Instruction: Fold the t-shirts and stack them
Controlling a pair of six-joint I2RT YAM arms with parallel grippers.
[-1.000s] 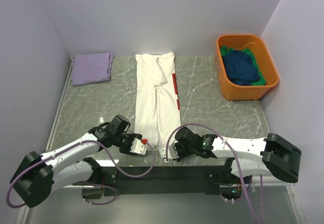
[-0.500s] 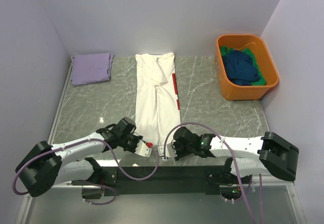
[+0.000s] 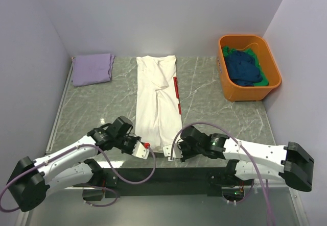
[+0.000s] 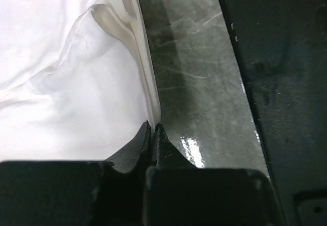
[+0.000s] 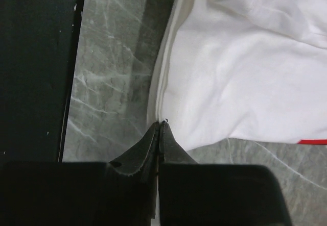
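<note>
A large white t-shirt (image 3: 157, 101) lies folded into a long strip down the middle of the table, with a red panel edge (image 3: 177, 89) on its right side. My left gripper (image 3: 144, 149) is shut on the hem at the near left corner; the hem runs into its jaws in the left wrist view (image 4: 153, 126). My right gripper (image 3: 171, 153) is shut on the hem at the near right corner (image 5: 161, 124). A folded lavender shirt (image 3: 92, 69) lies at the back left. Dark blue (image 3: 244, 68) and green (image 3: 261, 81) shirts sit in the tub.
The orange plastic tub (image 3: 249, 91) stands at the back right against the wall. The grey marble table (image 3: 214, 108) has a black front rail (image 3: 163, 174) just behind both grippers. Walls close in on the left, back and right.
My left gripper has closed on the shirt's near left corner. The right arm's elbow has swung right while its gripper stayed at the near right corner. The shirt has shifted slightly toward me.
</note>
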